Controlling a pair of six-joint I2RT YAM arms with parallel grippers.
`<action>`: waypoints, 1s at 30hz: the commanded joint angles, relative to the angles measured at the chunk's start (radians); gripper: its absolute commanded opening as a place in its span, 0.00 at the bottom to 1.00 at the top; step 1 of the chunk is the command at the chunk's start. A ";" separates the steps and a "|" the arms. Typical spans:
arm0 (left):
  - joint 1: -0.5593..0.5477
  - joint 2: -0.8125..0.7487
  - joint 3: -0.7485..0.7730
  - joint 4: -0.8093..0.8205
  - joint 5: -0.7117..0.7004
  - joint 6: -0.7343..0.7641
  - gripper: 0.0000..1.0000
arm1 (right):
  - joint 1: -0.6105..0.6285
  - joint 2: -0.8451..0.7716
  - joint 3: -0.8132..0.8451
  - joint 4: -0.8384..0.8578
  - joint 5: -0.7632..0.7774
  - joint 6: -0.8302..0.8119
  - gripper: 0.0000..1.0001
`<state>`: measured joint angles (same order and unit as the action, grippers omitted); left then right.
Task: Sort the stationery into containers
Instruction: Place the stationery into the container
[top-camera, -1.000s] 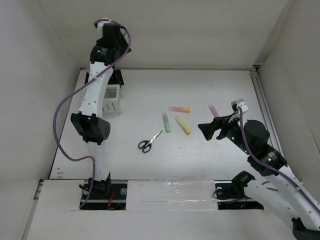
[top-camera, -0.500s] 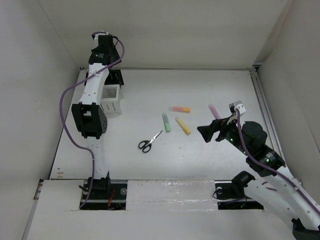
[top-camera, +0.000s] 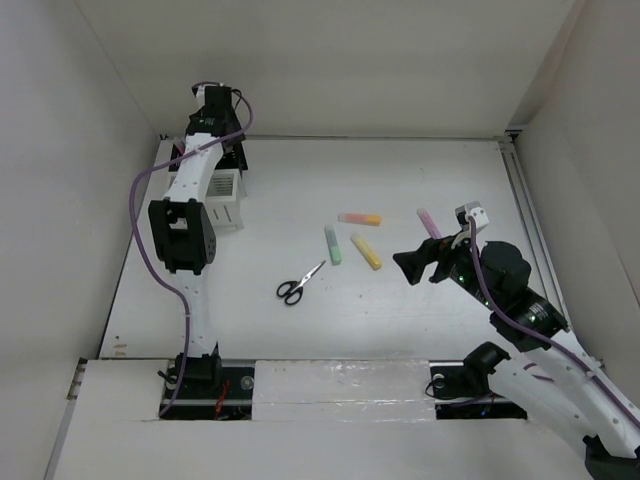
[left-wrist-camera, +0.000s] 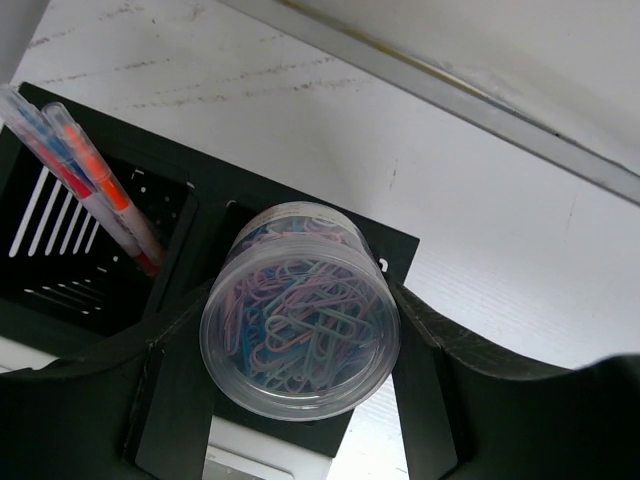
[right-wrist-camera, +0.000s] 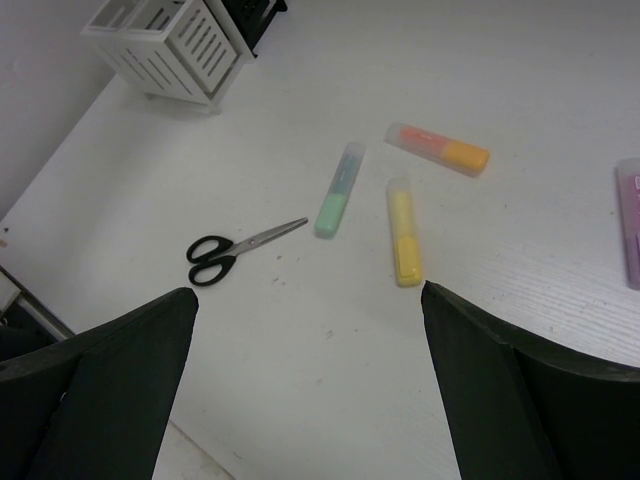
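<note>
My right fingers (top-camera: 408, 266) hang spread wide over the desk (top-camera: 420, 180), near its right edge, holding nothing. Ahead of them lie black-handled steel scissors (right-wrist-camera: 245, 243), then three stubby plastic markers set apart: green (right-wrist-camera: 338, 190), yellow (right-wrist-camera: 403, 232) and orange (right-wrist-camera: 438, 148). A pink one (right-wrist-camera: 630, 220) lies nearer the right edge, with open white desk around them all. At the far left corner stands the slatted white box (right-wrist-camera: 175, 45), and just behind it the black holder (left-wrist-camera: 395, 240), close to the back wall. There my left fingers (left-wrist-camera: 300, 310) pinch the round clear tub (left-wrist-camera: 300, 355) of paper clips over one cell. Thin pens (left-wrist-camera: 105, 190) lean in the neighbouring cell.
</note>
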<state>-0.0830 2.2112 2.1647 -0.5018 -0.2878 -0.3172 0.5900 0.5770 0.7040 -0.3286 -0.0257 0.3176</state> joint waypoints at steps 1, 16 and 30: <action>0.003 -0.024 -0.008 0.051 -0.010 -0.005 0.00 | -0.006 -0.003 0.003 0.040 0.004 0.005 1.00; 0.003 -0.024 -0.063 0.019 -0.050 -0.014 0.01 | -0.006 -0.012 0.003 0.040 0.004 0.005 1.00; 0.003 -0.084 0.006 -0.035 -0.059 -0.023 0.68 | -0.006 -0.022 -0.006 0.040 -0.014 0.023 1.00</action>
<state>-0.0834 2.2131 2.1082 -0.5247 -0.3248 -0.3286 0.5900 0.5632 0.7029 -0.3286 -0.0269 0.3244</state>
